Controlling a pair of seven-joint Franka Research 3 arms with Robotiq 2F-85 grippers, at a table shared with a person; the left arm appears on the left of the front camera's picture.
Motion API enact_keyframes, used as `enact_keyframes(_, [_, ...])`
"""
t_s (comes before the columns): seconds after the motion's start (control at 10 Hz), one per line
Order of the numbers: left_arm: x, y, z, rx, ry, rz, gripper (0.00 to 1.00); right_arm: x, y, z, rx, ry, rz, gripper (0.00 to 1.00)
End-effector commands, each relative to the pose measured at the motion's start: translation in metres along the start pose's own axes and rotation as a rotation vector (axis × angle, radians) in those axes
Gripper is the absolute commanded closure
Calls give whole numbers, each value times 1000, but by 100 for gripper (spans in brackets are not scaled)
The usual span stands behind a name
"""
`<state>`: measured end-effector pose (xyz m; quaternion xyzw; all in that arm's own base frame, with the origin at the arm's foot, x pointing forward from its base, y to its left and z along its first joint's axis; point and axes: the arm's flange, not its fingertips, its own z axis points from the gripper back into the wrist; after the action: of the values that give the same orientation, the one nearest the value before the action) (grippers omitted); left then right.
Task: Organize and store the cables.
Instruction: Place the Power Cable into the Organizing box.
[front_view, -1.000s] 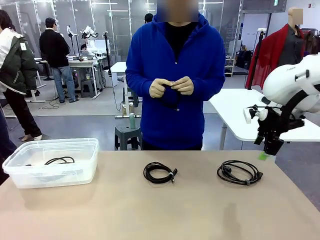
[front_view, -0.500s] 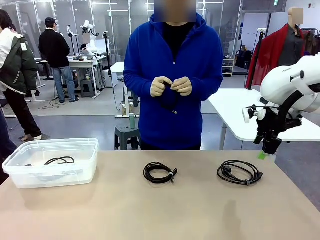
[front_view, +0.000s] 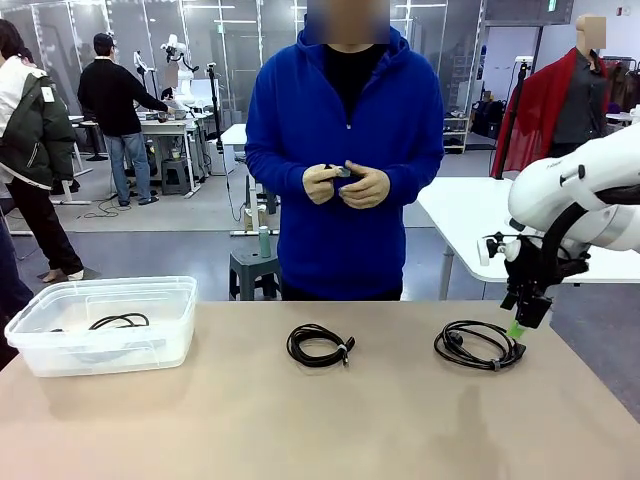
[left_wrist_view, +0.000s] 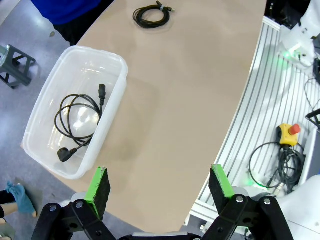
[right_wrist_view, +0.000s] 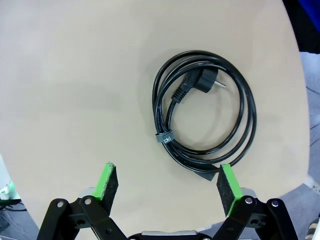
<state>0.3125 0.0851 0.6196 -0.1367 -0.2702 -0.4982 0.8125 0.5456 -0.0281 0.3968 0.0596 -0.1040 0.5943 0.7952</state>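
Three coiled black cables show. A power cable (front_view: 480, 346) with a chunky plug lies at the table's right; in the right wrist view this coil (right_wrist_view: 202, 115) sits just beyond my fingers. A smaller strapped coil (front_view: 320, 345) lies mid-table, also seen far off in the left wrist view (left_wrist_view: 151, 14). A third cable (front_view: 118, 321) (left_wrist_view: 80, 120) rests inside the clear plastic bin (front_view: 110, 283) (left_wrist_view: 114, 102). My right gripper (front_view: 517, 328) (right_wrist_view: 167, 181) hangs open above the power cable's right edge. High above the table's left side, my left gripper (left_wrist_view: 159, 184) is open and holds nothing.
A person in a blue hoodie stands at the far side, both hands (front_view: 345, 183) working a small dark cable at chest height. The tan table (front_view: 250, 420) is bare between the coils and the near edge. A rail with wires and a red stop button (left_wrist_view: 290, 132) runs beside the table.
My right arm has moved left and down, bringing its open gripper over the power cable's right edge. The person's hands have shifted slightly.
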Motion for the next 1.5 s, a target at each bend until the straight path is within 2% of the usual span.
enact_keyframes(0.0, [4, 0, 3, 4, 5, 11, 0, -5, 2, -15, -9, 11, -44, 0])
enact_keyframes(0.6, [4, 0, 3, 4, 5, 11, 0, -11, 0, -63, 9, 39, -64, 0])
enact_keyframes(0.9, [4, 0, 3, 4, 5, 11, 0, -10, -1, -74, 4, 68, -63, 0])
enact_keyframes(1.4, [4, 0, 3, 4, 5, 11, 0, -12, -1, -89, 32, 59, -59, 0])
